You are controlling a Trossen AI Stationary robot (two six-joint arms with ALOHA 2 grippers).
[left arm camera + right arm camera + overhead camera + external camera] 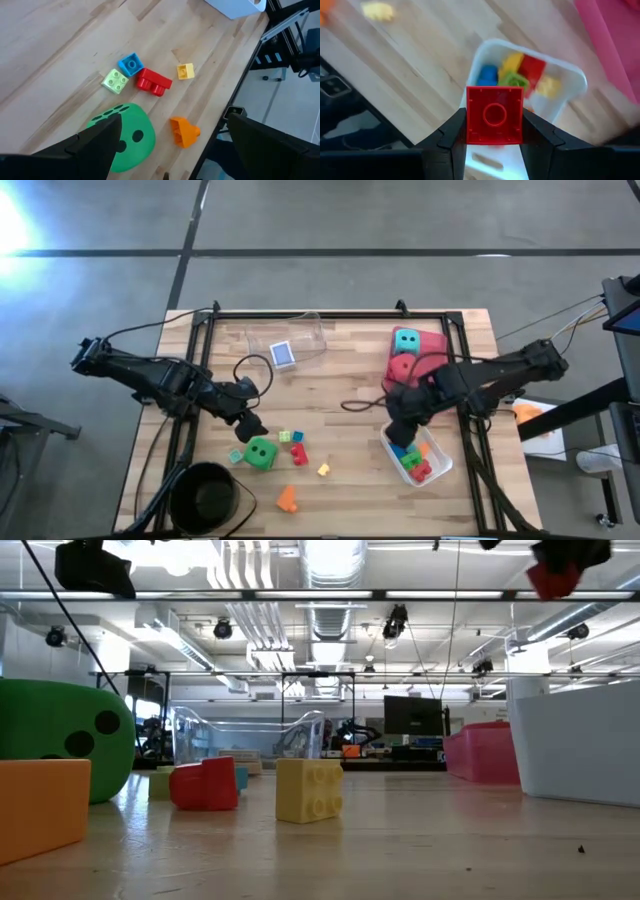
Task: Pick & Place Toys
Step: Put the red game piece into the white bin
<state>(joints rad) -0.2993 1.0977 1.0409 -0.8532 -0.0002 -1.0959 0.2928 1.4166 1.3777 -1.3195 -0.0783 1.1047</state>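
My right gripper [400, 428] hangs over the near-right white tray [438, 465], shut on a red brick [494, 115]. The low view shows that brick [552, 580] high above the table. Several bricks lie in the tray [570, 75]. My left gripper [255, 428] stands open above a green dotted die [125, 137] that rests on the table. Around the die lie loose bricks: red [154, 81], blue [131, 64], light green [115, 80], yellow [185, 71] and orange [184, 131]. A teal die [406, 340] and a red die [403, 367] sit in the pink tray [436, 345]. My right gripper pinches the red brick by two opposite side walls [470, 117], one finger on each. The fingers point steeply down. The brick is lifted clear, above the white tray, with its hollow underside turned up toward the wrist.
A clear tray [310, 330] at the far middle holds a blue box [283, 355]. A black bowl [205, 495] stands at the near left corner. A dark frame rail [330, 314] runs round the table, and cables [360, 402] hang in loops from the arms.
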